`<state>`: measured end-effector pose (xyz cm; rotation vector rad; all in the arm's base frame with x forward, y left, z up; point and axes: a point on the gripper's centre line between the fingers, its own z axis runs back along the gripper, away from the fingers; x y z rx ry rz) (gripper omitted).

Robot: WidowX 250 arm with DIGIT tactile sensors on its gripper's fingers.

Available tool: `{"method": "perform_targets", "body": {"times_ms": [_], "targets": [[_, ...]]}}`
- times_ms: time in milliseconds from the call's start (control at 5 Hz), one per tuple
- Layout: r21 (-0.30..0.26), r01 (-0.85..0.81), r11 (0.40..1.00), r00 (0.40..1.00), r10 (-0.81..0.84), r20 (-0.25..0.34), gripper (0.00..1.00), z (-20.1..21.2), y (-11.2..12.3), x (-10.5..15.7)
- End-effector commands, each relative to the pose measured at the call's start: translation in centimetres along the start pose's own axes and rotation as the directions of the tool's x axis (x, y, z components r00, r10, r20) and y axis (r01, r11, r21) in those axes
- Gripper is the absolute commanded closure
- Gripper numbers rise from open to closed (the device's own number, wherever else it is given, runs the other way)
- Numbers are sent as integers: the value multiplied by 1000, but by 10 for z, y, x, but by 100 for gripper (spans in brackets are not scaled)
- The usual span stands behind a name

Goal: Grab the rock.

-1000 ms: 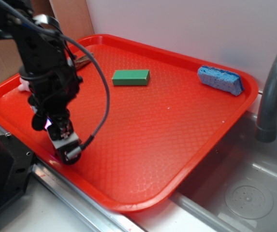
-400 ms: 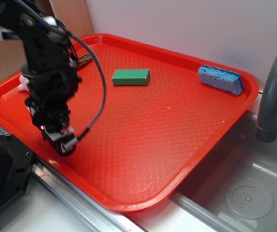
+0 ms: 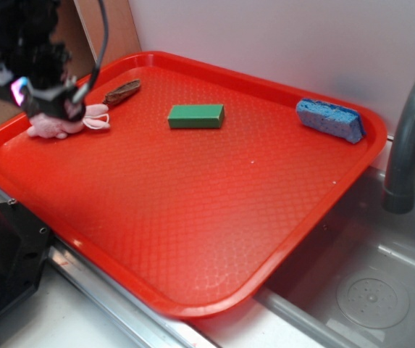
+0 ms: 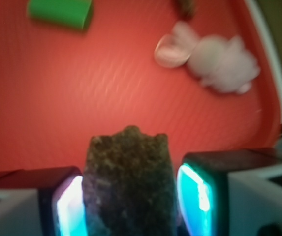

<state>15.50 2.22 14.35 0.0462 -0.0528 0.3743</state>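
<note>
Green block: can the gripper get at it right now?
Probably not yet. The gripper is shut on the rock, so it must let go first. The tray around the green block is open.

Claw [image 3: 48,101] raised near pink bunny [image 3: 59,125] (tray's [image 3: 193,217] far-left corner); rock in grip.

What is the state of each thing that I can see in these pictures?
rock: held between the end effector fingers, off the tray
end effector: shut on the rock, raised
pink bunny: lying on the tray
bark piece: lying flat
green block: lying flat
blue sponge: resting near the tray corner
</note>
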Motion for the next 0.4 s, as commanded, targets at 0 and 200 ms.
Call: {"method": "perform_targets", "body": {"times_ms": [0, 200], "targets": [[12, -98, 995, 990, 96, 102, 100, 75, -14, 24], [104, -136, 985, 983, 120, 140, 100, 68, -14, 32]]}}
